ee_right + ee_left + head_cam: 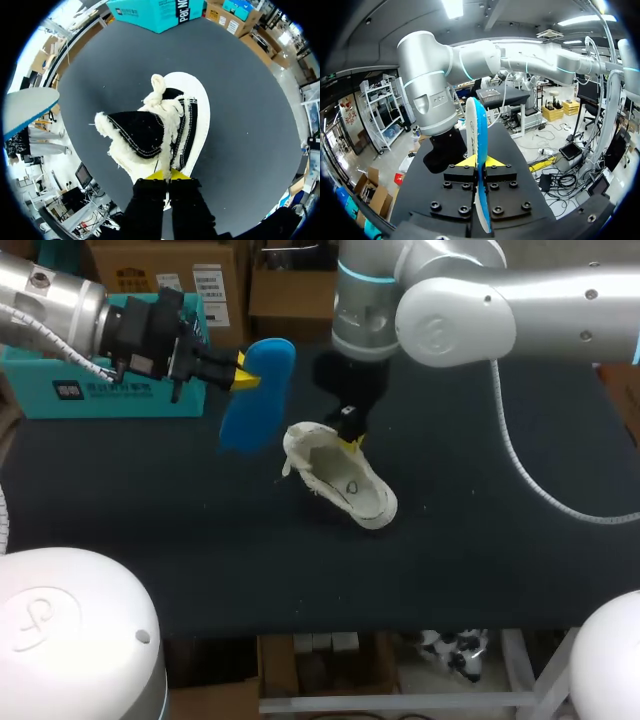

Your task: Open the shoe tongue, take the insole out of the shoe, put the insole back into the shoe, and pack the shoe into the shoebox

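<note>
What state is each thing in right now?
Blue foam insole, out of shoe, held in the air.
White fleece-lined shoe, lying on black table, gripped at its collar.
Teal cardboard shoebox, on table, lid state hidden.
Left pincer, shut on insole.
Right pincer, shut on shoe.

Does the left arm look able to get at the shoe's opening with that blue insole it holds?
Probably yes. The left gripper, shut on the insole, hangs beside the shoe, whose opening faces up with nothing between them. The right gripper pinches the shoe's rim and may crowd that side.
</note>
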`<state>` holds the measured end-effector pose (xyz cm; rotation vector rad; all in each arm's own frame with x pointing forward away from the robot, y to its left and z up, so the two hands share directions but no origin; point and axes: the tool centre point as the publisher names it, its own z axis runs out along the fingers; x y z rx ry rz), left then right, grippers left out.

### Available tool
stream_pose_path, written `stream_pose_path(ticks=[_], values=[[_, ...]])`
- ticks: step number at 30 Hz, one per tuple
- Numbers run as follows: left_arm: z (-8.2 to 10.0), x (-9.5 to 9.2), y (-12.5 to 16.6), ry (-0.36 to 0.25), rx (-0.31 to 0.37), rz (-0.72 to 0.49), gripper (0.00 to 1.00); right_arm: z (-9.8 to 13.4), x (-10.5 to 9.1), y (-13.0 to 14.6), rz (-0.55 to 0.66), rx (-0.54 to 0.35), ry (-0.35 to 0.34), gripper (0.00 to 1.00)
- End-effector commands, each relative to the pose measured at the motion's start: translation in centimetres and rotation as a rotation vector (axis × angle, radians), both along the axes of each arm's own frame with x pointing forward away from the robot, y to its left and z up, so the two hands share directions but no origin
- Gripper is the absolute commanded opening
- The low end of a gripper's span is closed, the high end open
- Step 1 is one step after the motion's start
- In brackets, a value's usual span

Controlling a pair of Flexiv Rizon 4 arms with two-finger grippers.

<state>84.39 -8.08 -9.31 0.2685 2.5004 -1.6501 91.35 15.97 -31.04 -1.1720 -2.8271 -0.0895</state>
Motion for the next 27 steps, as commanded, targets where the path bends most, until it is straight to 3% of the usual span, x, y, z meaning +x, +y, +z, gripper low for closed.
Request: stream_pose_path(ticks=[1, 14, 26, 27], values=[[-0.1, 2.3, -1.2, 0.054, -0.005, -0.162, 0.0, 0.2, -1.5, -0.7, -0.107, 0.038, -0.023, 0.0], [1.5, 3.8, -2.4, 0.111, -0.116, -0.367, 0.0, -1.2, -3.8, -1.7, -0.376, 0.161, -0.061, 0.0], [2.1, 4.5, -2.4, 0.133, -0.153, -0.447, 0.0, -1.5, -4.0, -0.7, -0.482, 0.164, -0.039, 0.0], [2.1, 4.5, -2.5, 0.133, -0.154, -0.449, 0.0, -1.6, -3.9, -1.0, -0.489, 0.156, -0.026, 0.21]])
